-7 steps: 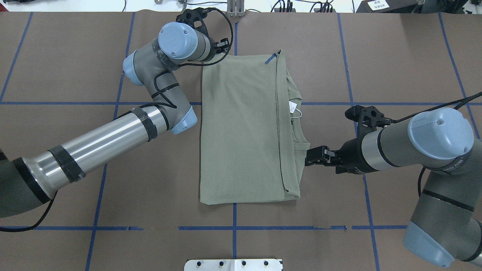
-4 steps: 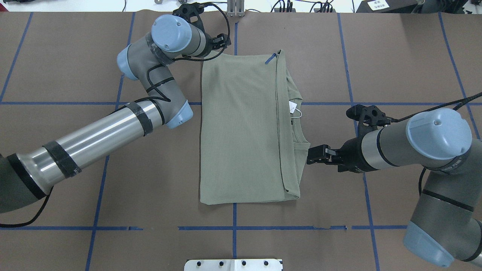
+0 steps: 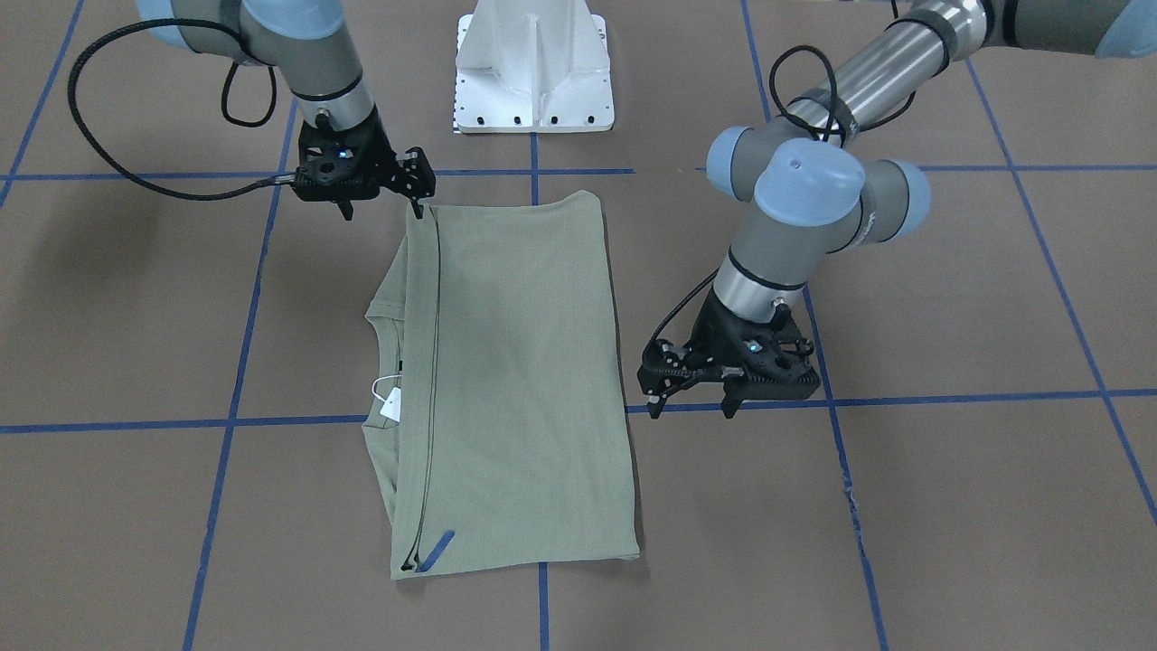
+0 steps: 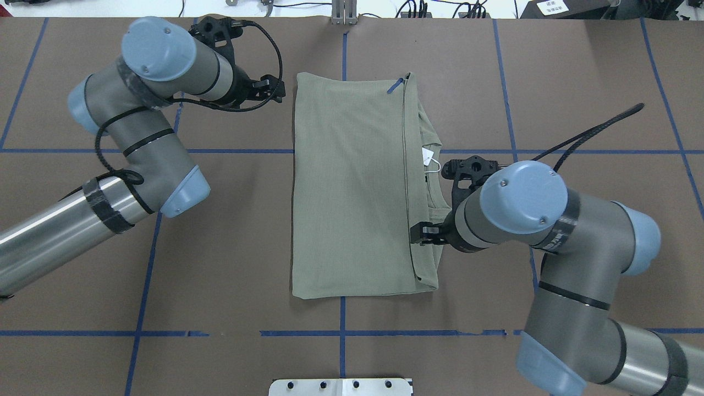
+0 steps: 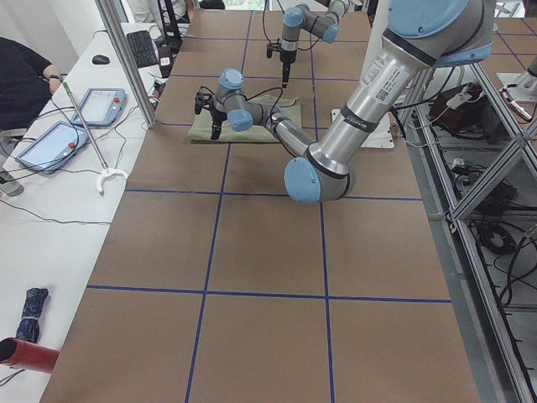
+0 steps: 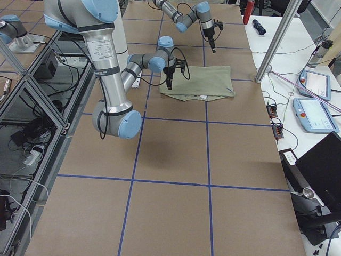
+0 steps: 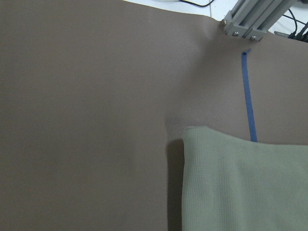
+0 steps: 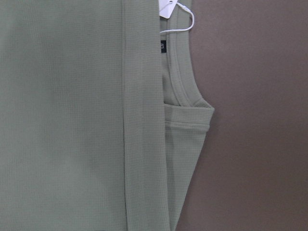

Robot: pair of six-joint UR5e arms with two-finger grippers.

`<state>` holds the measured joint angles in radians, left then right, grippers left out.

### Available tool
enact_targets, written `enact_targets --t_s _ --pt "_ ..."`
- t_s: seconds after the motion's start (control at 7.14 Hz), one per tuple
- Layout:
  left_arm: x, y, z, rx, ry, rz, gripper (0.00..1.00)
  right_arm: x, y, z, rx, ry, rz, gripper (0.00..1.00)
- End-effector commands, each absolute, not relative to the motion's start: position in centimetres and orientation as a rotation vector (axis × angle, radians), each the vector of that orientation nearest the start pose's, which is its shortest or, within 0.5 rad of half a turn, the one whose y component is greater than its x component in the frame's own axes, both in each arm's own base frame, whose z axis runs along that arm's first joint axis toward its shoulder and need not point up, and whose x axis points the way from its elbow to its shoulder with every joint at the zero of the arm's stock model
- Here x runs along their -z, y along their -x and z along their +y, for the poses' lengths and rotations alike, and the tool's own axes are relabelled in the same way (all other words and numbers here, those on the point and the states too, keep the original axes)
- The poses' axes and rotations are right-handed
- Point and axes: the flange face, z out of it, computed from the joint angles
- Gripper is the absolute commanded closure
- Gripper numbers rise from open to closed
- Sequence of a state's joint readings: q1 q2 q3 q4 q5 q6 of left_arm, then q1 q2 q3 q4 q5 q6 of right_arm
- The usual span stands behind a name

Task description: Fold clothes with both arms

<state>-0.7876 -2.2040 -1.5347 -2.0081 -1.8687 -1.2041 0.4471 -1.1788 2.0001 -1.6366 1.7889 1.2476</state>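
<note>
The green shirt (image 4: 352, 187) lies folded into a long rectangle at the table's middle, its collar and white hang tag (image 4: 428, 155) showing at the right edge. My left gripper (image 4: 275, 91) hangs open just off the shirt's far left corner, holding nothing. In the front view it (image 3: 691, 407) stands to the right of the cloth (image 3: 515, 380) with its fingers spread. My right gripper (image 4: 421, 234) hovers over the shirt's right edge near the collar, open and empty; the front view shows it (image 3: 381, 212) above the near corner. The right wrist view looks down on the collar fold (image 8: 187, 108).
The white pedestal base (image 3: 535, 68) stands at the robot's side of the table. Blue tape lines (image 4: 341, 333) grid the brown table cover. An aluminium profile (image 7: 250, 21) sits at the far edge. Tablets (image 5: 92, 105) and a person's arm (image 5: 21, 75) are at the side bench.
The left arm has swung away to the left from the shirt's far left corner. The right arm has moved left, carrying its gripper from beside the collar to over the shirt's right edge.
</note>
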Motion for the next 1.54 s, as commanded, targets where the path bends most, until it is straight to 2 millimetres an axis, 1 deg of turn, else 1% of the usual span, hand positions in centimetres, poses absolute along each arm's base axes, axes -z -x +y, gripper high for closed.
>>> enact_targets --t_s 0.0,0.14,0.28,0.42,0.56,0.7,1.26,1.4 --pt "-20.2 -38.4 -51.7 0.209 -0.304 1.002 0.0 -27.2 51.4 -33.8 0.036 -0.093 -0.704 0.0" --pt "-19.6 -38.8 -49.9 0.184 -0.288 1.015 0.0 -27.5 52.6 -33.8 0.112 -0.11 -0.687 0.0" --pt "-20.1 -39.3 -49.7 0.179 -0.28 1.01 0.0 -28.1 53.2 -33.6 0.145 -0.11 -0.673 0.0" --pt "-20.5 -39.4 -49.4 0.177 -0.275 1.007 0.0 -28.3 53.7 -33.1 0.157 -0.105 -0.669 0.0" --pt "-20.5 -39.5 -49.3 0.176 -0.272 1.009 0.0 -28.5 53.8 -32.7 0.164 -0.095 -0.668 0.0" --pt "-20.7 -40.4 -48.7 0.167 -0.258 1.009 0.0 -28.9 54.0 -32.3 0.171 -0.088 -0.662 0.0" --pt "-20.8 -40.7 -48.7 0.166 -0.256 1.01 0.0 -29.9 53.9 -32.1 0.206 -0.074 -0.615 0.0" --pt "-20.8 -40.7 -48.7 0.166 -0.256 1.01 0.0 -30.5 53.8 -32.1 0.205 -0.07 -0.607 0.0"
